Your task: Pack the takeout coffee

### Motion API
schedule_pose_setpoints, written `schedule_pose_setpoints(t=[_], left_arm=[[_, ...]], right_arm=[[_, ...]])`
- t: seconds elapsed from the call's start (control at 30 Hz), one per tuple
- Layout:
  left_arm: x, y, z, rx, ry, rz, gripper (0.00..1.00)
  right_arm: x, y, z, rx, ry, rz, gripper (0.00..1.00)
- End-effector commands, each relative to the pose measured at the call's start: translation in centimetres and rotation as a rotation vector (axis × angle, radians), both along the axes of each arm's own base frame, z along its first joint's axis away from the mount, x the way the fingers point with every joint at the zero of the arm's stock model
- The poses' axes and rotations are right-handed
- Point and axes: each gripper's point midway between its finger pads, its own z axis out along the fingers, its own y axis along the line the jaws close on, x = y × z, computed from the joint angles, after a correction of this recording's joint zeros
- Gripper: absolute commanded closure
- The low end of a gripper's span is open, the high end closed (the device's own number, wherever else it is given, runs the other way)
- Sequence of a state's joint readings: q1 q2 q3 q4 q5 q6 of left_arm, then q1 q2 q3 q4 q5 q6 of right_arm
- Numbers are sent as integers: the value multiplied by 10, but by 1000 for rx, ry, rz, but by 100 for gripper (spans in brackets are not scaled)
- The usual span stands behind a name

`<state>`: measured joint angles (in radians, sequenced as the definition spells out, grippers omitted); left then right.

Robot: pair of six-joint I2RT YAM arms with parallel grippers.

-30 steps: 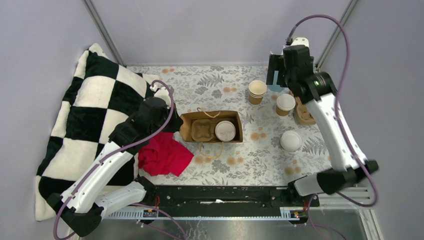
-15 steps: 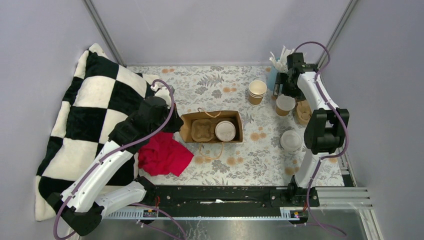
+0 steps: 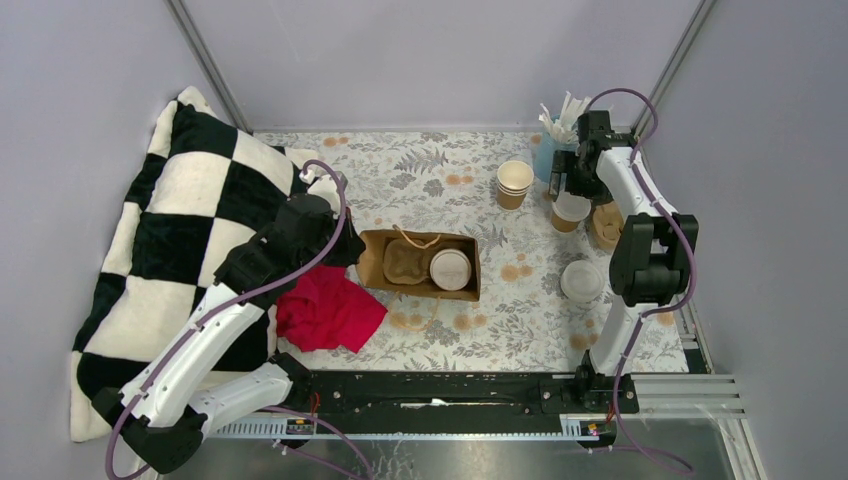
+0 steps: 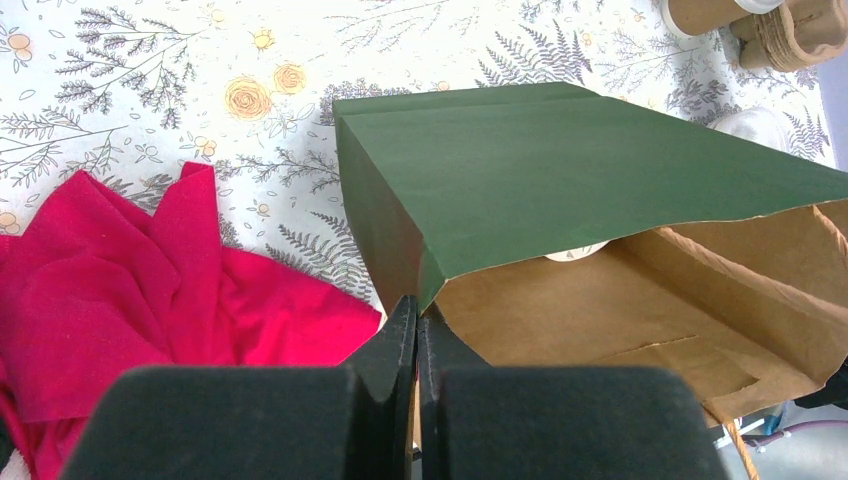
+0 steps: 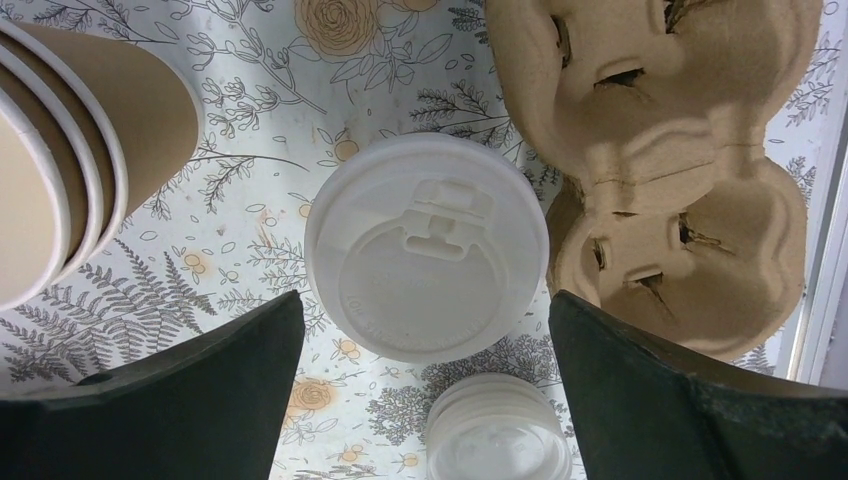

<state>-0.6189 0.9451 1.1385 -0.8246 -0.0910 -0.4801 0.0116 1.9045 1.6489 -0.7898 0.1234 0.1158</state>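
Takeout coffee cup (image 5: 425, 262), lidded, is standing upright at the far right, between the stack of empty cups (image 5: 80, 130) and the pulp carrier (image 5: 680, 170). The right gripper (image 5: 425, 310) is hovering over it, jaws spread wide, gripping nothing. The left gripper (image 4: 417, 330) is pinching the paper bag (image 4: 560, 170) by its rim, jaws fully closed. A second lidded cup (image 3: 450, 270) is sitting inside the bag.

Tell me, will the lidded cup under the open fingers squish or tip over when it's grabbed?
Probably a bit squishy: the cup is paper, though its snapped-on lid should stiffen the rim. I can't see whether it's full. If it's empty, a sideways bump from the fingers could tip it. It stands upright, so a gentle, level squeeze should likely hold.
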Motion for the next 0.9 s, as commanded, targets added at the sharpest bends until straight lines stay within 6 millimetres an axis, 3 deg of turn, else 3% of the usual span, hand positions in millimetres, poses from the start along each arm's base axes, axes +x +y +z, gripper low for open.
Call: schedule_pose_setpoints(t=[0.0,0.3,0.5,0.73,0.87], left_arm=[[0,3,13,-13,-32,13,100],[0,4,14,-17,-33,22,100],[0,4,14,-15,-33,20,100],[0,4,14,-13,-33,18,100],[0,3,13,-11,-33,14,100]], right_arm=[[12,3,0,24,-21,22,4],[14,1,-6,12,-8,18,4],[16,-2,-4,-2,-11,13,10],[18,-2,1,-3,-29,7,6],[18,-3,-2,-7,-19,4,10]])
